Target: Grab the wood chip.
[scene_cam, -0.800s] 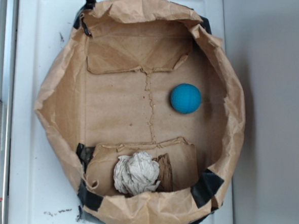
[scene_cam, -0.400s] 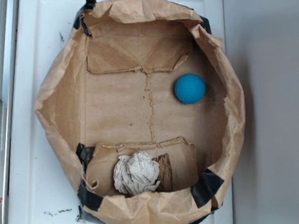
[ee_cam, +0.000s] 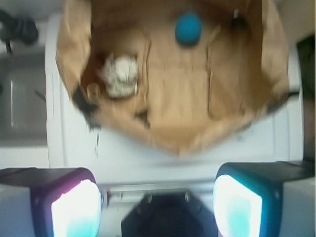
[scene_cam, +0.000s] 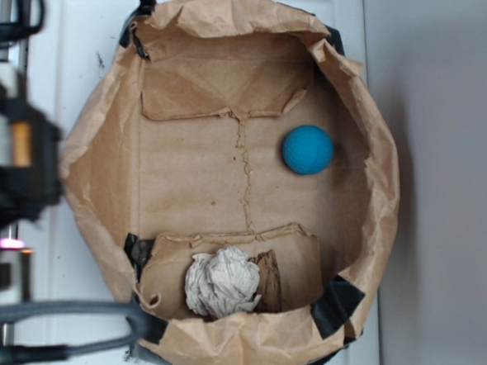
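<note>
wood chip tucked behind the paper wad, arm only at the frame edge

exterior view: the wood chip [scene_cam: 268,281] lies flat on the lower cardboard flap [scene_cam: 301,256] inside the paper-lined box [scene_cam: 378,149], touching the right side of the crumpled paper wad [scene_cam: 222,282], which covers its left edge. the blue ball [scene_cam: 307,149] sits well apart, near the upper right wall. the robot arm [scene_cam: 17,160] is a dark blur cut off at the left edge, outside the box; its gripper cannot be made out here. compared with 0.4 s ago, the arm has swung into the left side, the ball has moved a little, while wad and chip have not moved.

wrist view: the picture is blurred. the gripper [ee_cam: 158,202] shows 2 fingers [ee_cam: 76,207] set wide apart, nothing between them, over the white surface [ee_cam: 148,160] short of the box. the wad and ball are visible; the chip is too smeared to pick out.
</note>
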